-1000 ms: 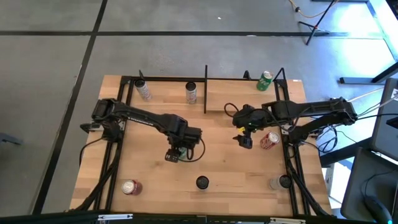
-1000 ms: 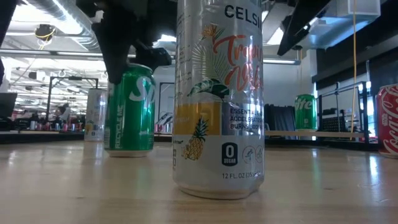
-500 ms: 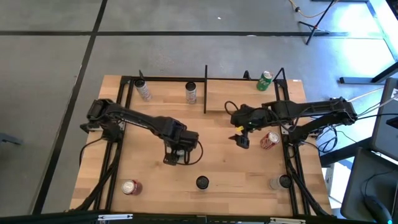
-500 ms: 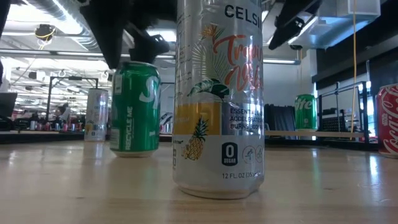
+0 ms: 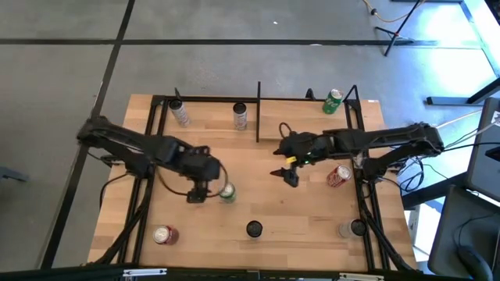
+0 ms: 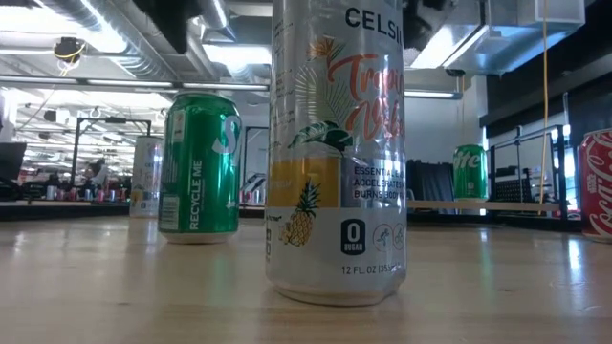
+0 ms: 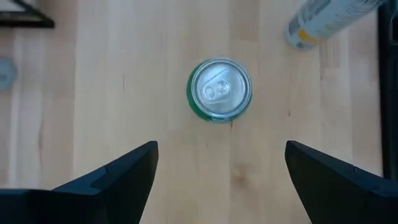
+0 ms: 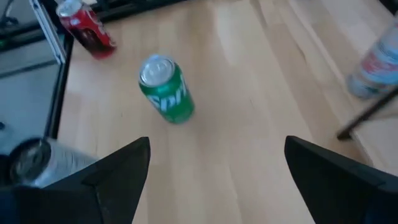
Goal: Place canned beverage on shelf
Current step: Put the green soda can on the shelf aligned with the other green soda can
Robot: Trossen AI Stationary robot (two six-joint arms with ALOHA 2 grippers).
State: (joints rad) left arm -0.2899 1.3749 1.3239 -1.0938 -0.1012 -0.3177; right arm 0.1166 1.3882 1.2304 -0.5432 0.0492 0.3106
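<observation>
From overhead I see the light-wood surface [image 5: 195,234] framed by thin black metal rails, set on a grey concrete floor [image 5: 62,78] crossed by dark lines. The upright green soda can [image 5: 227,193] stands on the surface left of centre, not on the shelf. My left gripper [image 5: 195,194] hangs just beside it, on its left; in the left wrist view both dark fingers [image 7: 118,177] are spread wide with nothing between them, and the can's silver top [image 7: 219,90] sits ahead of the gap. My right gripper [image 5: 290,176] hovers right of centre, its jaws likewise wide apart and empty, looking toward the same green can [image 8: 166,89].

The small light-wood shelf board with black posts [image 5: 308,129] occupies the far right part of the surface. A second green can [image 5: 333,101] stands at its far edge. Two pale cans [image 5: 180,114] and [image 5: 240,116] stand along the far rail, a red cola can [image 5: 165,234] near the front left, another red can standing upright [image 5: 338,176] at the right rail, and a tall white energy-drink can [image 6: 335,153] stands front and centre.

At surface height the room behind shows ceiling ducts [image 6: 86,38], strip lights and distant benches.
</observation>
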